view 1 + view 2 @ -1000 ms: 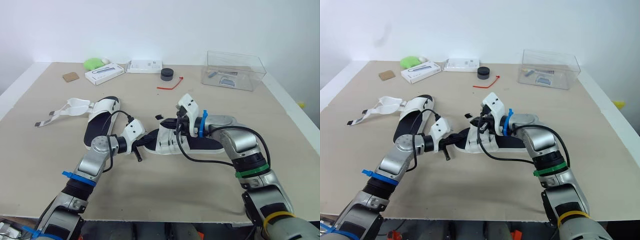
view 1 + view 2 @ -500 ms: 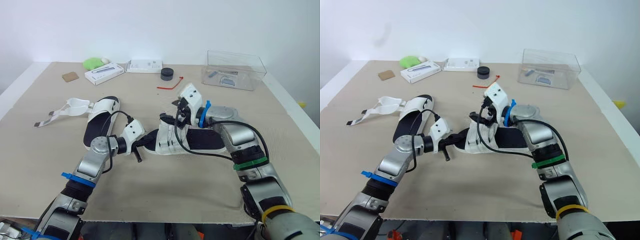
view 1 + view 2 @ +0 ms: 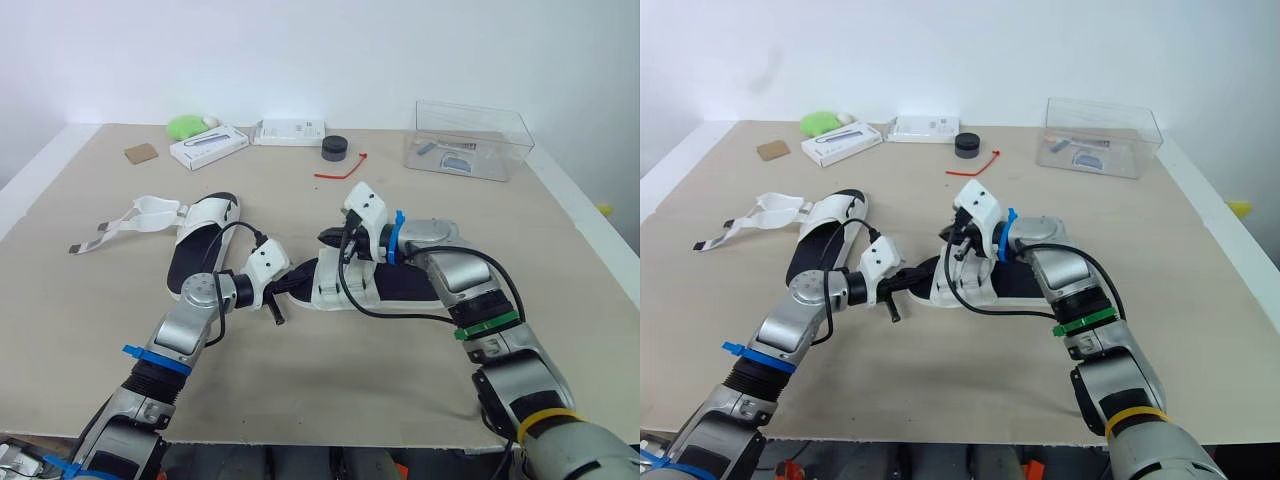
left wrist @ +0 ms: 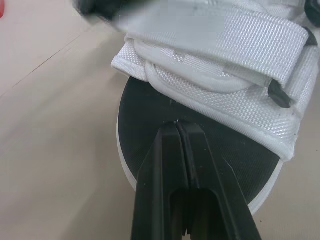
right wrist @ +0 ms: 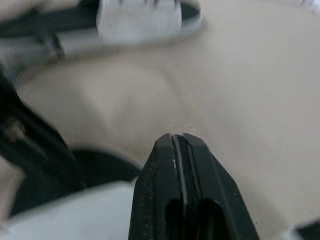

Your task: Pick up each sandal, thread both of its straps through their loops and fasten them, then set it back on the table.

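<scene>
One sandal, with a black footbed and white straps, lies in the middle of the table. My left gripper is shut, and its tips rest on the black footbed at the toe, just before the front strap. My right gripper hovers over the sandal's white straps. It is shut, and I see nothing between its fingers. A second sandal lies to the left, with its white straps spread loose on the table.
At the back right stands a clear plastic box. Along the back lie a black round cap, a red tie, two white boxes, a green lump and a brown card.
My right gripper rose and swung back from the sandal, then returned leftward and lower over its straps. The left arm and both sandals stayed put.
</scene>
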You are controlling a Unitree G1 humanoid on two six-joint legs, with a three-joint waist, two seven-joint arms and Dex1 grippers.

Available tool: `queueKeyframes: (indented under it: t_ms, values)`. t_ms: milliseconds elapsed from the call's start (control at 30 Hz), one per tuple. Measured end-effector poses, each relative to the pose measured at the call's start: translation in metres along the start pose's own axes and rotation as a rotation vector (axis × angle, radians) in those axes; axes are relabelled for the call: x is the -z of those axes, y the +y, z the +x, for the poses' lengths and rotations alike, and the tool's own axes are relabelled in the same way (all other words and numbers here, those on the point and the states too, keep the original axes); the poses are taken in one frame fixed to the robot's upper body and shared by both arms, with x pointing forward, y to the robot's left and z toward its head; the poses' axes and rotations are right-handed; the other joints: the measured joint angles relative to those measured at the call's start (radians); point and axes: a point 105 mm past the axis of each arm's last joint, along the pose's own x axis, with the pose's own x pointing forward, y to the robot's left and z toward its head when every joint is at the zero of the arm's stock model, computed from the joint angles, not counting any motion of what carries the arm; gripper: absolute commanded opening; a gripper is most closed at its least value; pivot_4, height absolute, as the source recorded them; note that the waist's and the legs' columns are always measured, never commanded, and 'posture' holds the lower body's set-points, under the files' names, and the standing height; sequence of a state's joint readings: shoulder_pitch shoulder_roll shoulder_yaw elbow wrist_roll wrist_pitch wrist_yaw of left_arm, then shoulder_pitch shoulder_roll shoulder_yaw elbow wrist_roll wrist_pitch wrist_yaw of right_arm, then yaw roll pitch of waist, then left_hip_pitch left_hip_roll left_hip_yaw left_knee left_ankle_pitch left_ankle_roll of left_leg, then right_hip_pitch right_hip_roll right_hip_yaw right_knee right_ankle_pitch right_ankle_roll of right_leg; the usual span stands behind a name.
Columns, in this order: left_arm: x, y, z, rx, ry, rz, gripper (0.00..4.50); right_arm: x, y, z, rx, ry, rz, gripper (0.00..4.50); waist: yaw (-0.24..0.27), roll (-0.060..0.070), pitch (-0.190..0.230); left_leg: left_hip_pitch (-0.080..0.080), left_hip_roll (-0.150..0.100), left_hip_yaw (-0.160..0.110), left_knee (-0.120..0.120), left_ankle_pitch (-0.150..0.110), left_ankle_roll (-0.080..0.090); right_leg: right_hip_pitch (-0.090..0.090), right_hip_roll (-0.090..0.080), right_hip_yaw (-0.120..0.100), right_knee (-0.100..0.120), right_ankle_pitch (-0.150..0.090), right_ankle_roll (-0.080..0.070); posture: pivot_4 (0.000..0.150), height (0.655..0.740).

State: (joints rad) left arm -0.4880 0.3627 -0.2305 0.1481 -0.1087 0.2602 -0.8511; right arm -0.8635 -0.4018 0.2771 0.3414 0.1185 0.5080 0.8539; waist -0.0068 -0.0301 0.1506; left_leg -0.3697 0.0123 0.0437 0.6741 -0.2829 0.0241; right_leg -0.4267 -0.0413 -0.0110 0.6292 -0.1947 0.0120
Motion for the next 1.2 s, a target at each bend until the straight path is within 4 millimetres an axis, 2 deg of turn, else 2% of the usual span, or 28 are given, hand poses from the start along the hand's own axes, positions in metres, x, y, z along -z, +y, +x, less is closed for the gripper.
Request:
queueKeyframes:
  t_ms: [233,300,367,433,467,533,567,600,633,733,767,867,900,1033,1200]
  values:
    - [-0.001,0.000,0.000,0.001,-0.005,-0.002,0.00,-0.001,-0.002,-0.001,-0.024,0.031,-0.074,0.10,-0.001,0.000,0.000,0.000,0.000,-0.001,0.000,0.000,0.000,0.000,0.000,0.000,0.000,0.000,0.000,0.150,0.7400]
    - [-0.002,0.000,0.000,0.002,-0.014,-0.002,0.00,-0.006,-0.008,-0.005,-0.017,0.025,-0.088,0.68,-0.001,0.001,0.001,0.000,0.000,-0.001,0.000,0.000,0.000,0.000,0.000,0.000,0.000,0.000,0.000,0.150,0.7400]
    - [-0.004,0.000,-0.001,0.004,-0.028,0.000,0.00,-0.016,-0.027,-0.019,0.035,-0.010,-0.064,1.44,0.000,0.002,0.002,-0.002,-0.001,0.000,0.000,0.000,0.000,-0.001,-0.001,0.000,0.000,0.000,0.001,0.150,0.7400]
    - [-0.006,-0.001,-0.002,0.016,-0.049,-0.006,0.00,-0.030,-0.057,-0.047,0.122,-0.054,-0.067,2.45,0.003,0.002,0.002,-0.004,-0.001,0.000,0.000,0.000,0.000,-0.004,-0.002,0.000,0.000,0.000,0.001,0.150,0.7400]
    - [-0.007,-0.002,-0.003,0.028,-0.066,-0.012,0.00,-0.036,-0.072,-0.067,0.170,-0.073,-0.079,2.82,0.004,0.002,0.002,-0.005,-0.001,0.000,0.000,-0.001,0.000,-0.005,-0.001,0.000,-0.001,0.000,0.001,0.150,0.7400]
    - [-0.010,-0.002,-0.006,0.047,-0.091,-0.030,0.00,-0.032,-0.084,-0.087,0.194,-0.073,-0.086,3.73,0.004,0.002,0.002,-0.005,-0.001,0.000,-0.001,-0.002,0.000,-0.005,-0.001,0.000,-0.001,0.000,0.000,0.150,0.7400]
    - [-0.014,-0.003,-0.009,0.066,-0.116,-0.041,0.26,-0.019,-0.086,-0.097,0.180,-0.041,-0.086,4.23,0.004,0.002,0.002,-0.007,-0.001,0.001,-0.002,-0.003,0.002,-0.007,-0.001,0.000,-0.001,-0.001,0.000,0.150,0.7400]
    - [-0.017,-0.003,-0.012,0.079,-0.132,-0.043,0.55,-0.007,-0.085,-0.100,0.158,-0.016,-0.076,4.50,0.004,0.002,0.003,-0.007,0.000,0.001,-0.002,-0.003,0.003,-0.008,0.000,0.000,-0.001,-0.001,-0.001,0.150,0.7400]
    - [-0.021,-0.003,-0.016,0.098,-0.147,-0.037,0.70,0.009,-0.080,-0.101,0.120,0.014,-0.058,4.50,0.004,0.002,0.003,-0.008,0.000,0.002,-0.002,-0.004,0.003,-0.010,0.000,0.000,-0.001,-0.001,-0.001,0.150,0.7400]
    - [-0.030,-0.004,-0.033,0.175,-0.158,0.009,2.10,0.047,-0.062,-0.097,-0.003,0.079,-0.001,4.50,-0.013,0.004,0.004,-0.015,0.001,0.005,-0.002,-0.003,0.003,-0.017,0.000,0.003,0.001,-0.001,-0.001,0.150,0.7400]
    - [-0.033,-0.006,-0.040,0.212,-0.156,0.034,2.70,0.056,-0.056,-0.095,-0.044,0.099,0.002,4.50,-0.017,0.006,0.005,-0.015,0.002,0.006,-0.002,-0.003,0.003,-0.018,0.000,0.003,0.001,-0.001,-0.002,0.150,0.7400]
    - [-0.036,-0.010,-0.058,0.311,-0.131,0.114,4.18,0.060,-0.048,-0.093,-0.116,0.106,-0.026,4.50,-0.020,0.008,0.007,-0.014,0.002,0.006,-0.001,-0.003,0.003,-0.017,0.003,0.003,0.001,-0.001,-0.002,0.150,0.7400]
    - [-0.035,-0.011,-0.064,0.343,-0.114,0.128,4.45,0.060,-0.046,-0.089,-0.132,0.096,-0.026,4.50,-0.020,0.008,0.007,-0.014,0.002,0.006,-0.001,-0.003,0.002,-0.017,0.004,0.003,0.001,-0.001,-0.002,0.150,0.7400]
    - [-0.029,-0.011,-0.079,0.419,-0.061,0.173,4.45,0.058,-0.039,-0.072,-0.187,0.069,-0.036,4.50,-0.020,0.007,0.007,-0.013,0.003,0.007,-0.001,-0.002,0.000,-0.017,0.005,0.003,0.001,0.000,-0.001,0.150,0.7400]
    - [-0.029,-0.010,-0.083,0.436,-0.059,0.211,4.45,0.050,-0.022,-0.048,-0.275,0.022,-0.047,4.50,-0.019,0.007,0.007,-0.014,0.002,0.007,0.000,-0.001,-0.001,-0.017,0.004,0.003,0.001,0.001,0.000,0.150,0.7400]
